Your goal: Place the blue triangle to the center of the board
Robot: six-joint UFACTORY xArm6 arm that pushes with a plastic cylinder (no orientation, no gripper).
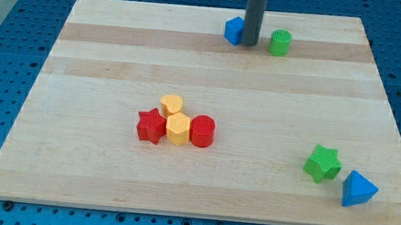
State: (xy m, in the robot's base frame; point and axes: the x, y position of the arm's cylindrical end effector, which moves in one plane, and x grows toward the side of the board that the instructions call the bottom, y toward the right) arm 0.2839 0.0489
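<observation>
Getting the blue triangle (358,190) to the middle of the board (116,67) starts from the view's bottom right corner, where it sits just beside the green star (322,163) — close enough that a careless shove could drag both along. I judge the best contact is on the triangle's far-right, lower face, so the push runs up and to the view's left, toward the star.

Further in, left of centre, a cluster waits: a red star (151,125), a yellow hexagon (177,129), a red cylinder (202,131) and a yellow piece (172,104) behind them. The push should stop short of these — the open wood to their right is the target.

At the view's top, my tip (249,44) rests between a blue block (233,30) and a green cylinder (280,43), touching or nearly touching the blue one, well apart from the triangle. It is a bare rod, with nothing to spread or pinch. It must travel round the star's right side first.
</observation>
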